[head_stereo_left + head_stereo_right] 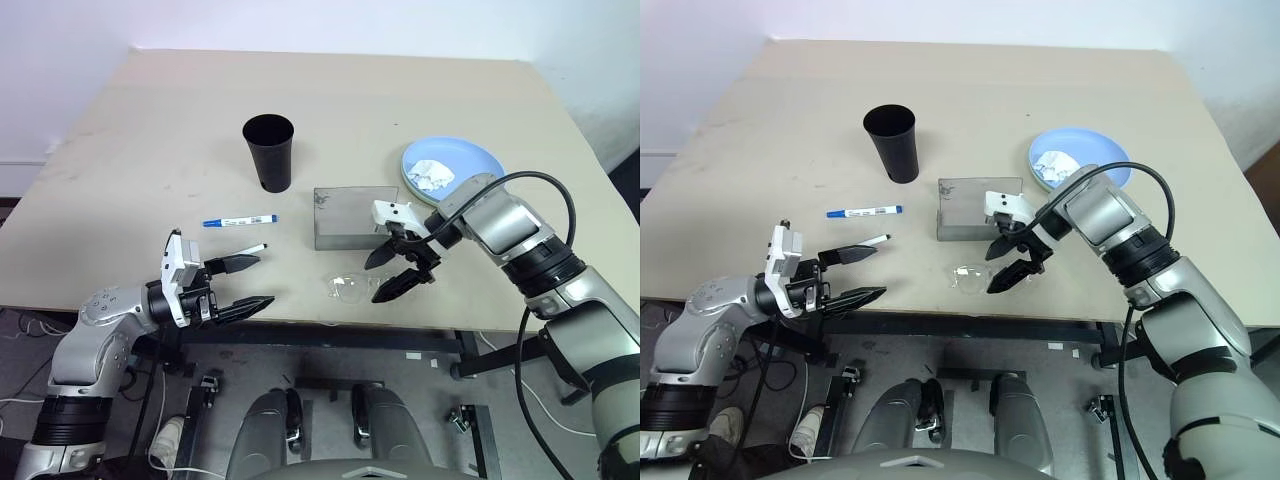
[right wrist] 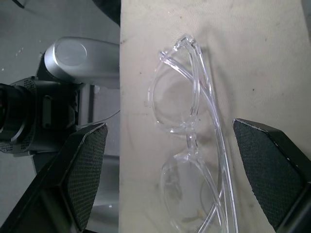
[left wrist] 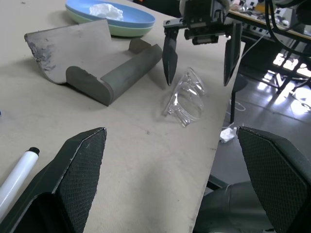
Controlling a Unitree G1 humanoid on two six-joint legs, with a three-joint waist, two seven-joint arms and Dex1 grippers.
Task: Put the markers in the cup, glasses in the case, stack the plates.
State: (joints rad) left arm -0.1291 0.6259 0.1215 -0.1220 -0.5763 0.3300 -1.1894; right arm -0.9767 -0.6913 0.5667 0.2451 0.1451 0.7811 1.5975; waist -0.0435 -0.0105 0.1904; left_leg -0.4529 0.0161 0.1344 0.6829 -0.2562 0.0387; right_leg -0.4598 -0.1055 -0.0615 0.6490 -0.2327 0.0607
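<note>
**Right gripper over glasses, jaws spread**

Right gripper [image 1: 392,270] hangs over the glasses [image 1: 347,286], fingers apart, one on each side, not touching. Glasses lie folded near the table's [image 1: 150,130] front edge, just before the open case [image 1: 350,217]. Left gripper [image 1: 247,283] apart too, empty, level at the front edge. Black-cap marker [image 1: 248,249] just beyond it; blue marker [image 1: 240,220] further in. Cup [image 1: 269,152] upright behind them. Plates [image 1: 470,160] already stacked (blue on green), paper wad [image 1: 432,174] on top.
</note>
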